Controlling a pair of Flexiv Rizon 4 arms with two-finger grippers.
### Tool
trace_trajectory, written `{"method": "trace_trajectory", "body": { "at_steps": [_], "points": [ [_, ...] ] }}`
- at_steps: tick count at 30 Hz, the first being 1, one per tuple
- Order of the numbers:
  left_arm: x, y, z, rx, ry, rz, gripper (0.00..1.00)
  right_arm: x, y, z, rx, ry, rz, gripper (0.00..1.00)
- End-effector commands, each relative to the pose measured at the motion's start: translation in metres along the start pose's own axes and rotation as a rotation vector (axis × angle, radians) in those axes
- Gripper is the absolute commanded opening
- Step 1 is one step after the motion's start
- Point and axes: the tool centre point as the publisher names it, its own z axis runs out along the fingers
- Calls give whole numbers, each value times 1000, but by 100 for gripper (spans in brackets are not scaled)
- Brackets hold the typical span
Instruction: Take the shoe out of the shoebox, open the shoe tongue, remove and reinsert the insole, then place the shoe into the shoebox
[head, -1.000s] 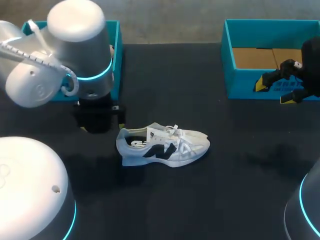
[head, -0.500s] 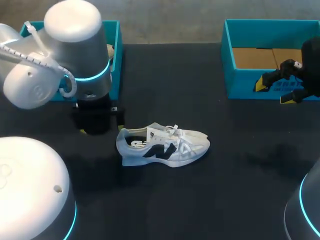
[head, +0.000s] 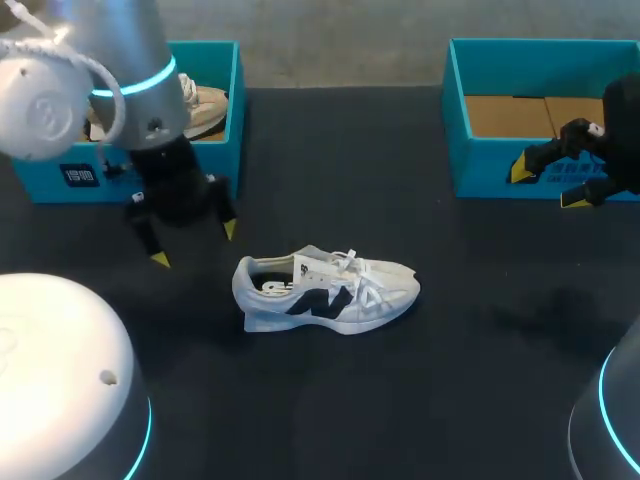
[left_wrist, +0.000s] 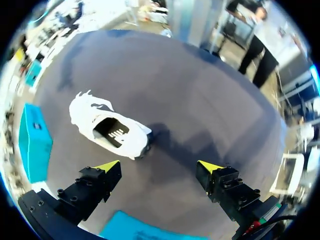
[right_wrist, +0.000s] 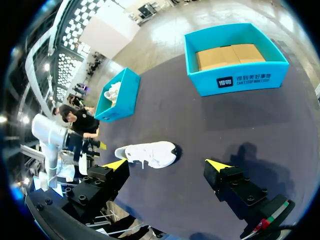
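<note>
Shoe (head: 325, 290) first: in the head view the white sneaker stands on its sole near the middle of the black table (head: 420, 400), heel to the left and toe to the right. It is out of both boxes. The left shoebox (head: 236, 110) sits far left with another shoe (head: 200, 105) inside, and the right shoebox (head: 455, 120) sits far right. The left gripper (head: 195, 245) hangs just left of the heel, not touching it, with its yellow tips spread wide. The right gripper (head: 548, 186) is well apart from the sneaker, by the near wall of the right shoebox, and is spread too. In the left wrist view the sneaker (left_wrist: 107, 132) lies ahead of the wide, empty left gripper (left_wrist: 159, 166), with its heel end closest. In the right wrist view the right gripper (right_wrist: 166, 164) is wide and empty, and the sneaker (right_wrist: 150, 154) lies ahead of it on the table. I think the sneaker is light, soft on top and stiffer at the sole and heel. The heel rim looks good to hold it by, and the floppy tongue tip good to pinch. Since a second ago the left arm has mainly turned its gripper, so its tips and the boxed shoe now show. The sneaker and the right arm have not moved.
</note>
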Motion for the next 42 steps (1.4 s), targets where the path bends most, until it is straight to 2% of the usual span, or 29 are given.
{"method": "trace_trajectory", "body": {
  "at_steps": [1, 9, 16, 23, 34, 36, 42],
  "points": [
    [3, 9, 4, 140, -22, -100, 100, 0, 0, 1, -1, -2, 1, 100],
    [19, 21, 3, 217, -149, -238, 100, 0, 0, 1, -1, -2, 1, 100],
    [30, 25, 6, 246, -211, -298, 100, 0, 0, 1, -1, -2, 1, 100],
    [41, 28, 12, 330, -298, -395, 100, 0, 0, 1, -1, -2, 1, 100],
    [58, 32, 28, 409, -418, -535, 100, 0, 0, 1, -1, -2, 1, 100],
    [60, 34, 29, 401, -432, -544, 100, 0, 0, 1, -1, -2, 1, 100],
    [68, 38, 37, 519, -533, -626, 100, 0, 0, 1, -1, -2, 1, 100]
  ]
}}
